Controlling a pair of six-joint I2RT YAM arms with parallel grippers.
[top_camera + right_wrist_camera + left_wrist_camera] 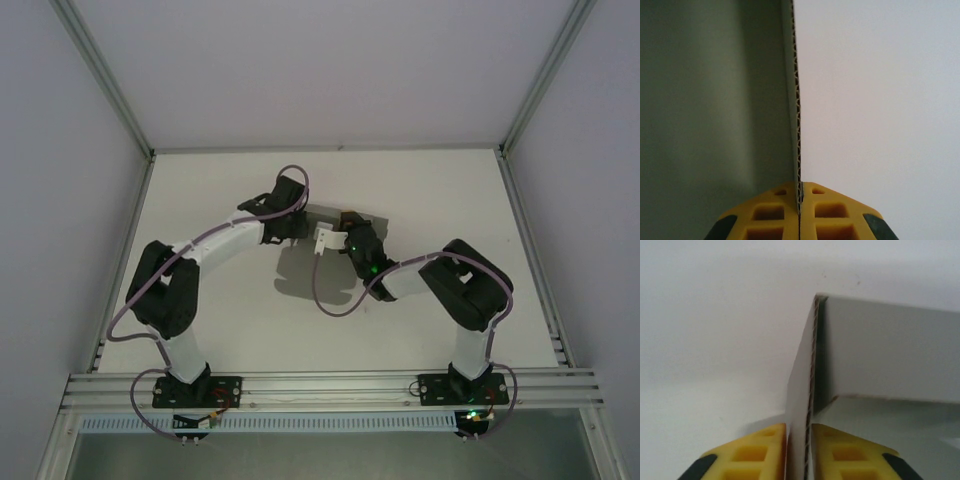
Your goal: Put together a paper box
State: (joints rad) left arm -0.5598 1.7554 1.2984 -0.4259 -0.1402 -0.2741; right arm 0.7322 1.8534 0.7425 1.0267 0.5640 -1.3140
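Observation:
The paper box (325, 238) is a small grey card piece in the middle of the table, held up between both arms. In the left wrist view a box corner (890, 350) stands upright, and one thin wall runs down between my left gripper's (799, 427) yellow fingers (765, 445). The jaws stand slightly apart, wider than the card edge. My left gripper (295, 228) reaches in from the left. From the right, my right gripper (345, 240) meets the box. Its fingers (775, 210) are pressed flat on a corrugated card wall (796, 100), so the right gripper (800, 184) is shut on it.
The white table (250, 330) is bounded by pale walls and aluminium frame posts (120, 110) at the back corners. A metal rail (330, 385) along the near edge carries both arm bases. Loose cables (325, 300) hang from each arm.

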